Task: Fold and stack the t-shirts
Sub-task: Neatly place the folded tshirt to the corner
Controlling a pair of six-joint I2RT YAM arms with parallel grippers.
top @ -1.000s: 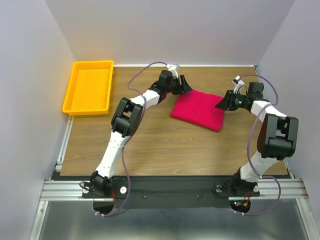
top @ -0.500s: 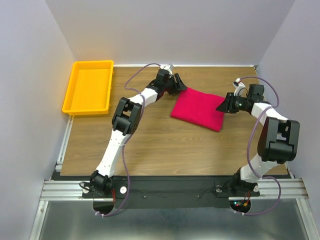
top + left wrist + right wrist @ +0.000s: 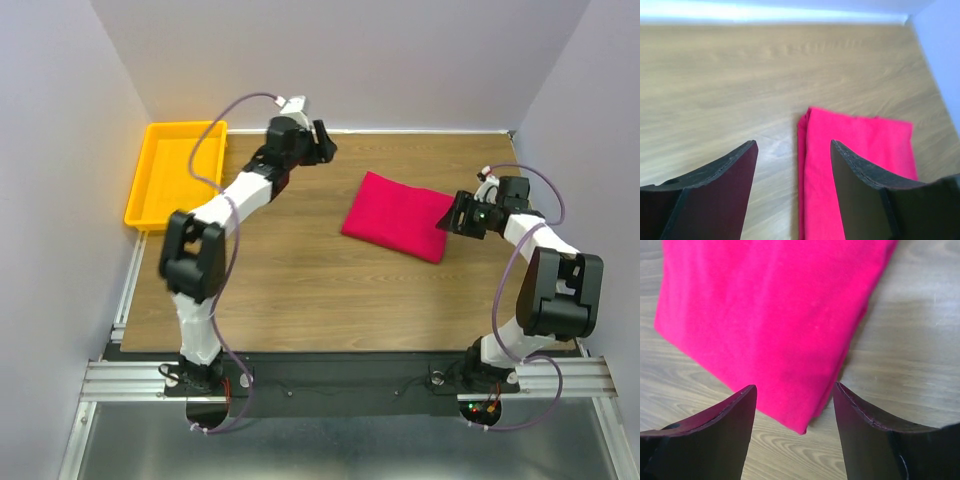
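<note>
Currently you are seeing the folded t-shirt (image 3: 397,216) lying right of centre, long axis running upper left to lower right, the right gripper (image 3: 448,216) hovering just beside its right end, jaws parted and empty, the left gripper (image 3: 324,141) likewise parted, well apart upper left.

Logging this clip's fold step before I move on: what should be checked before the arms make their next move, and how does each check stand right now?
1. Has the left gripper let go: ok. It is open, with nothing between its fingers, and apart from the t-shirt.
2. Has the right gripper let go: ok. It is open above a corner of the t-shirt. Whether it touches the fabric: cannot tell.
3. Is the fold finished: ok. The t-shirt is a compact rectangle with stacked layers along one edge.
4. Is the whole t-shirt on the table: ok, no overhang.
5. Is there another shirt to stack with: no, none in view.
</note>
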